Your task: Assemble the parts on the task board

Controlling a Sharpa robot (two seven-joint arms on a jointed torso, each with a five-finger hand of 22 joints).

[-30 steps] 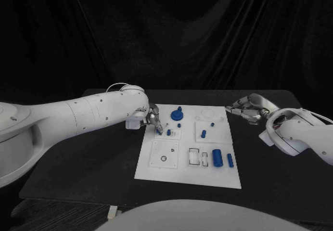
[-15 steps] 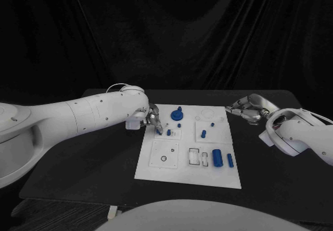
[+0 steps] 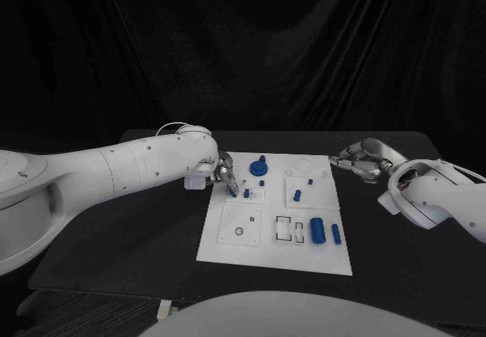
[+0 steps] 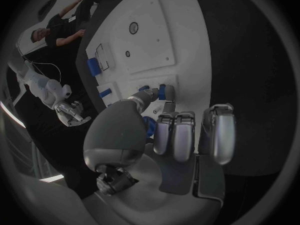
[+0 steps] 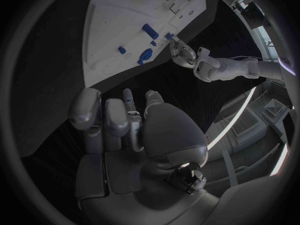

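The white task board (image 3: 265,246) lies mid-table. In it stand a round blue part (image 3: 259,168), small blue pegs (image 3: 298,194), a thick blue cylinder (image 3: 318,229) and a thin blue bar (image 3: 336,234). My left hand (image 3: 225,175) is at the board's far left edge, fingertips down on a small blue peg (image 3: 246,192). In the left wrist view a thumb and finger pinch that peg (image 4: 164,91) while the other fingers (image 4: 187,132) curl in. My right hand (image 3: 357,160) hovers off the board's far right corner, fingers (image 5: 106,117) curled with nothing in them.
Bare black table (image 3: 132,232) surrounds the board, widest on the left and right sides. Outlined slots (image 3: 286,229) and a square plate with a small ring (image 3: 239,230) sit in the board's near half. A black curtain closes off the far side.
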